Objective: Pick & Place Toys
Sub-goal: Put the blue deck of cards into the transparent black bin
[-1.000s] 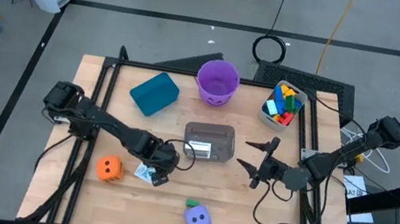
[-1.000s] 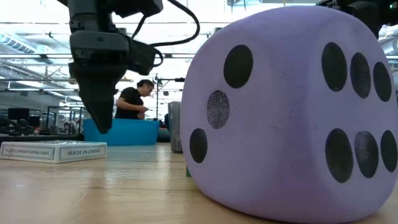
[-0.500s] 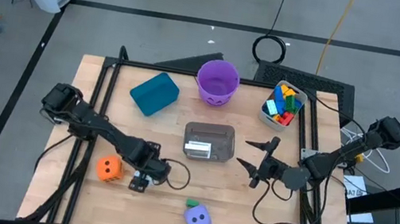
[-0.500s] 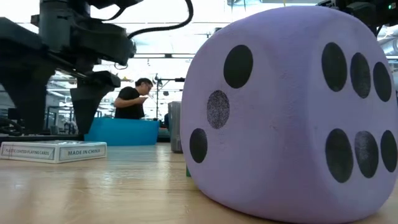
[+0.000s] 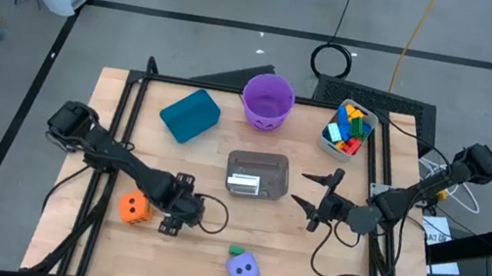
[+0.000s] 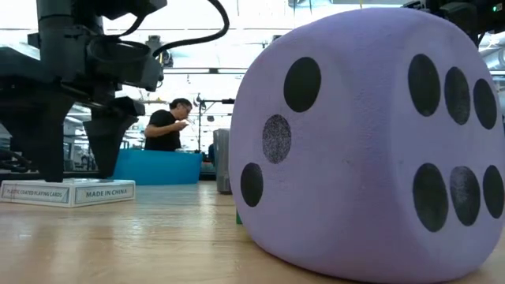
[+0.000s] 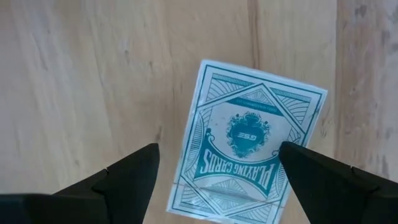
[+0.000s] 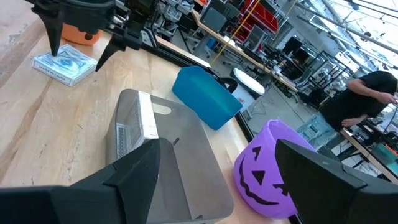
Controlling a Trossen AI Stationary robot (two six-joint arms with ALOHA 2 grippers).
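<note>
A teal-printed playing-card box (image 7: pixel 249 155) lies flat on the wooden table; it also shows in the low view (image 6: pixel 67 192). My left gripper (image 7: pixel 219 152) is open and points down right over it, one finger on either side (image 6: pixel 71 158); whether a fingertip touches the box, I cannot tell. An orange die (image 5: pixel 134 207) sits just to its left. A purple die (image 5: pixel 243 269) sits near the front edge, with a small green block (image 5: pixel 235 250) beside it. My right gripper (image 5: pixel 317 201) is open and empty at mid-right.
A clear tub (image 5: pixel 257 174) with a second card box stands mid-table. A teal bin (image 5: pixel 190 114), a purple bucket (image 5: pixel 267 100) and a clear tub of coloured blocks (image 5: pixel 346 129) line the far side. A person (image 6: pixel 167 126) stands in the room behind.
My left gripper has gone toward the table's left edge, from beside the card box to over it. It has turned and come down, so that its fingers now straddle the box. The box has stayed where it was.
</note>
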